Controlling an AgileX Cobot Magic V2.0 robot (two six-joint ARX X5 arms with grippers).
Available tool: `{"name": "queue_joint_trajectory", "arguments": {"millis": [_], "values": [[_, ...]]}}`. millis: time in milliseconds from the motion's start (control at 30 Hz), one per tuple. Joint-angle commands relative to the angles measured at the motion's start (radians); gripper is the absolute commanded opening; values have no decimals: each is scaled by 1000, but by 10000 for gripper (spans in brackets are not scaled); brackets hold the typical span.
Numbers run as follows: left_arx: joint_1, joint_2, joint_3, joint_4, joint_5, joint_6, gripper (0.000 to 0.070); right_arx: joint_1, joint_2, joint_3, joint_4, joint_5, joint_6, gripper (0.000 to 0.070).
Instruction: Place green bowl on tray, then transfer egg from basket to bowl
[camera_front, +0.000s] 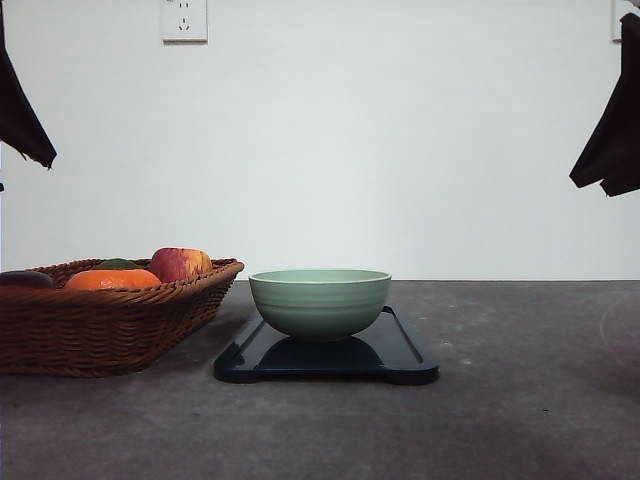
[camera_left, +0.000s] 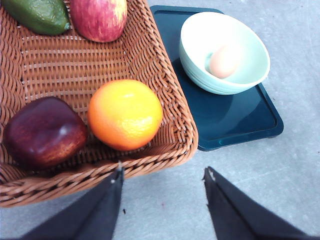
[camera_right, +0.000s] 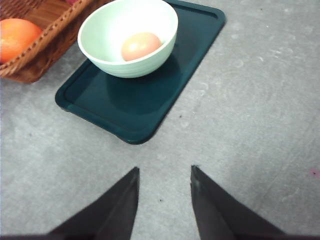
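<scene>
Grey tabletop (camera_front: 520, 400): egg (camera_right: 140, 45) in green bowl (camera_front: 320, 301) on tray (camera_front: 405, 352); no writing legible; both hands parted, empty.

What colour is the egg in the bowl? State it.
Pale peachy tan; the egg shows best in the right wrist view, lying inside the green bowl.

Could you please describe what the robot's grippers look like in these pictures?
The left gripper and right gripper each have two matte black, flat fingers that narrow to pointed tips. No cables or markings are visible on them.
</scene>
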Motion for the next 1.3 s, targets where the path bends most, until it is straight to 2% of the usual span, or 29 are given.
{"name": "queue_joint_trajectory", "arguments": {"millis": [0, 33, 100, 200, 667, 733, 867, 967, 1100, 1267], "values": [[-3, 4, 6, 12, -2, -3, 54, 6, 1, 7, 14, -3, 1, 15], [-3, 4, 6, 13, -1, -3, 19, 6, 1, 7, 19, -3, 3, 19], [-3, 3, 6, 13, 0, -3, 0, 6, 1, 7, 22, -25, 21, 16], [-3, 3, 6, 10, 0, -3, 0, 6, 1, 7, 18, -69, 31, 16], [-3, -7, 6, 10, 0, -3, 0, 6, 1, 7, 50, -70, 30, 16], [8, -29, 3, 18, -4, 27, 0, 6, 1, 7, 50, -70, 30, 16], [77, -121, -25, 21, -3, 56, 0, 6, 1, 7, 50, -70, 30, 16], [166, -216, -79, 44, -3, 122, 0, 6, 1, 7, 50, -70, 30, 16], [287, -346, -190, 156, -3, 198, 0, 6, 1, 7, 50, -70, 30, 16], [366, -500, -361, 309, -3, 209, 0, 6, 1, 7, 50, -70, 30, 16]]}}
